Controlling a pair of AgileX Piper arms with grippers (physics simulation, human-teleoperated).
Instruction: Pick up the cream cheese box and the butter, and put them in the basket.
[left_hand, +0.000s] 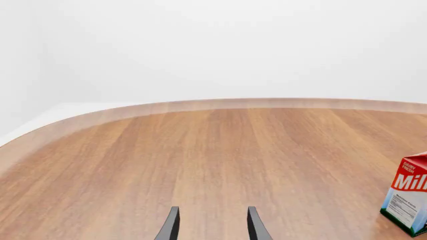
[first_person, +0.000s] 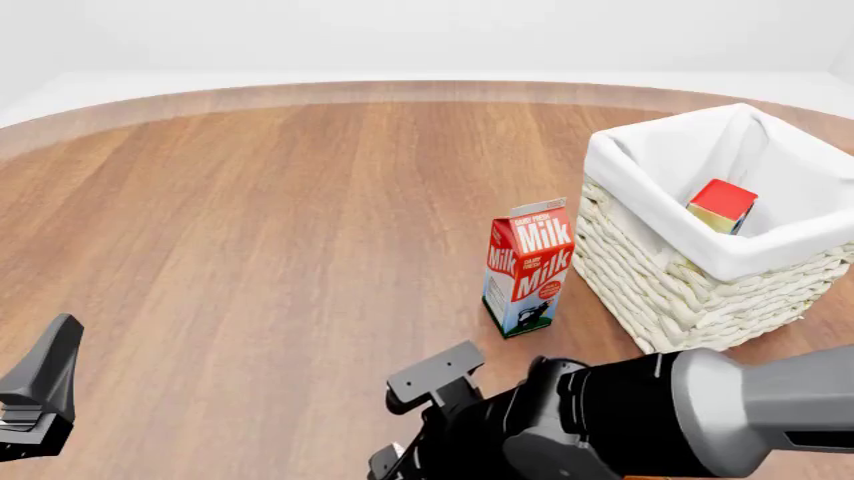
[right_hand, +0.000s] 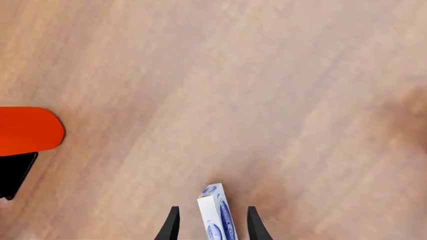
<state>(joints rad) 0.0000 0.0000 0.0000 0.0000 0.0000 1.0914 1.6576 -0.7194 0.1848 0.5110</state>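
Milk carton (first_person: 529, 266) upright on wooden table (first_person: 267, 230), near front of table.

Woven wicker basket (first_person: 694, 290) (white cloth lining) on smooth wood table (first_person: 267, 220).

My right arm (first_person: 694, 420) reaches in from the lower right across the near edge of the front view, wrist bent down. Its gripper (right_hand: 211, 225) points straight down at the table, fingers parted with the cream cheese box (right_hand: 217, 212) between them; I can't tell if the pads touch it. My left gripper (left_hand: 211, 225) sits low at the near left, aimed level across the table, fingers apart and holding nothing.
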